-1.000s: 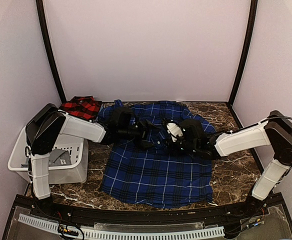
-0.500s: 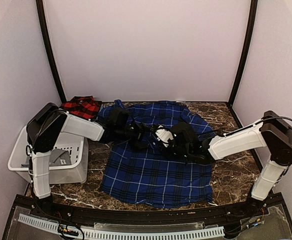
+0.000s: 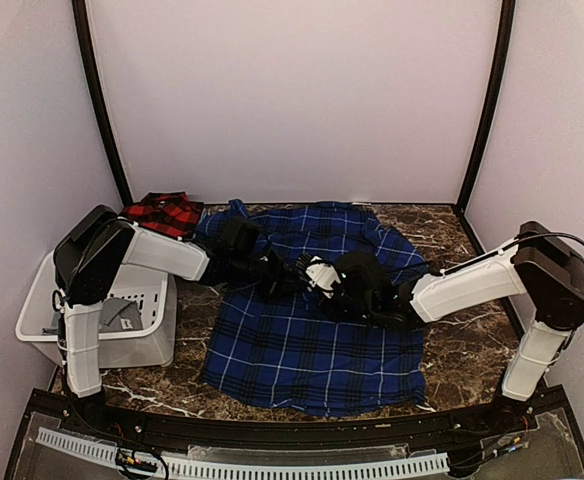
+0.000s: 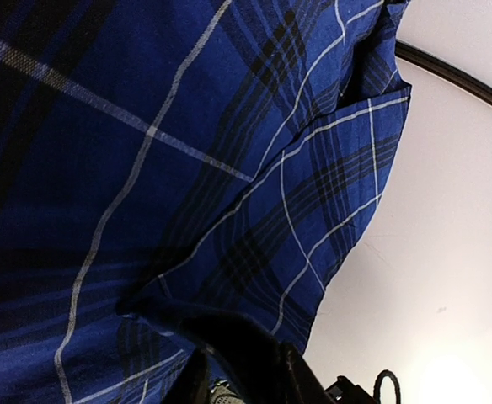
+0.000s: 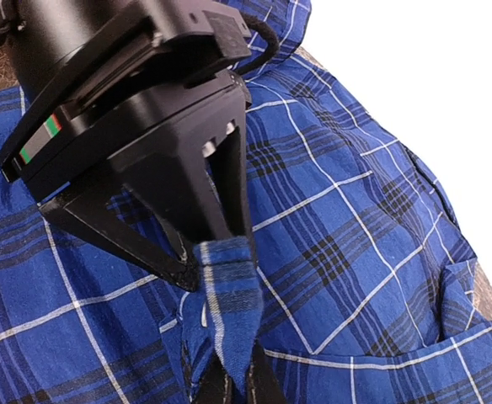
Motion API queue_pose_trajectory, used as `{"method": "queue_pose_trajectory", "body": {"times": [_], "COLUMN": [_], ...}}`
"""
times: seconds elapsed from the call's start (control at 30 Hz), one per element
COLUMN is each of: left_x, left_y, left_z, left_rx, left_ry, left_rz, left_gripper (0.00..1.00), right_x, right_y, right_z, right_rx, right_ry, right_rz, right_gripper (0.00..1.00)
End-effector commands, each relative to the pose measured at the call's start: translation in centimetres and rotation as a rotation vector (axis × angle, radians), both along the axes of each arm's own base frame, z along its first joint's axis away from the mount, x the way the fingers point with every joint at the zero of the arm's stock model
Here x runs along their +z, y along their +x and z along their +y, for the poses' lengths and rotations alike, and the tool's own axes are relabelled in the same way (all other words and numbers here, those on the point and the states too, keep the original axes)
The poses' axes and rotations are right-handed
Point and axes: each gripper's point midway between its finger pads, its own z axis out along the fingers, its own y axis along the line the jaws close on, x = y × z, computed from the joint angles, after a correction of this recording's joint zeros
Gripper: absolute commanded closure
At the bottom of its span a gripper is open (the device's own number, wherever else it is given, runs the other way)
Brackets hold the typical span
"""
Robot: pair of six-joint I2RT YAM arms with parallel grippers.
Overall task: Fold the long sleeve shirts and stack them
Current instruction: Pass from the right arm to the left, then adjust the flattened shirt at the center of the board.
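The dark blue plaid shirt lies spread across the middle of the table. The red-and-black shirt sits bunched at the back left corner. Both grippers meet over the blue shirt's upper middle. My right gripper is shut on the lower end of a narrow strip of blue cloth lifted off the shirt. My left gripper is closing its fingers on that strip's upper end. In the left wrist view, blue cloth fills the left and middle of the frame, and the pale wall shows on the right.
A white laundry basket stands at the table's left edge beside the left arm's base. Bare marble table shows to the right of the blue shirt. Pale walls enclose the back and sides.
My right gripper has moved the cloth strip only slightly leftward, close to the left gripper. The left gripper's fingers, wide open before, are closing on the strip.
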Motion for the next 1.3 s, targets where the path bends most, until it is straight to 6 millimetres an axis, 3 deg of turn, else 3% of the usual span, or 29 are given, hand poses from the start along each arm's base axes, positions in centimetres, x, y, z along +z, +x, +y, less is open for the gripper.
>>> {"method": "queue_pose_trajectory", "body": {"times": [0.0,0.1,0.17,0.43,0.5,0.73,0.9,1.03,1.27], "left_x": [1.7,2.3,3.0,8.3,9.9,17.1,22.3,26.2,28.4], "left_y": [0.1,0.4,0.8,4.5,5.7,10.1,12.2,13.4,14.3], "left_z": [-0.4,-0.4,-0.5,-1.4,-1.6,-1.9,-1.9,-1.7,-0.5], "left_rx": [-0.021,-0.021,-0.022,-0.044,-0.050,-0.073,-0.089,-0.089,-0.094], "left_ry": [-0.017,-0.028,-0.032,-0.023,-0.025,-0.053,-0.068,-0.081,-0.113], "left_rz": [-0.031,-0.050,-0.079,-0.331,-0.412,-0.773,-1.043,-1.211,-1.303], "left_gripper": [0.83,0.97,1.00,1.00,1.00,1.00,1.00,1.00,1.00], "right_x": [1.8,2.1,2.4,5.2,6.4,9.7,9.9,8.4,4.8], "right_y": [0.6,0.6,0.6,-0.1,-0.1,1.1,1.7,1.6,3.0], "right_z": [1.0,1.0,1.0,0.2,-0.5,-5.4,-9.7,-13.5,-19.0], "right_rx": [-0.017,-0.027,-0.037,-0.061,-0.077,-0.233,-0.394,-0.523,-0.679], "right_ry": [0.048,0.064,0.084,0.241,0.288,0.450,0.543,0.576,0.683], "right_rz": [-0.040,-0.025,-0.012,0.101,0.131,0.225,0.301,0.360,0.505], "right_gripper": [0.93,0.82,0.73,0.33,0.27,0.20,0.20,0.21,0.22]}}
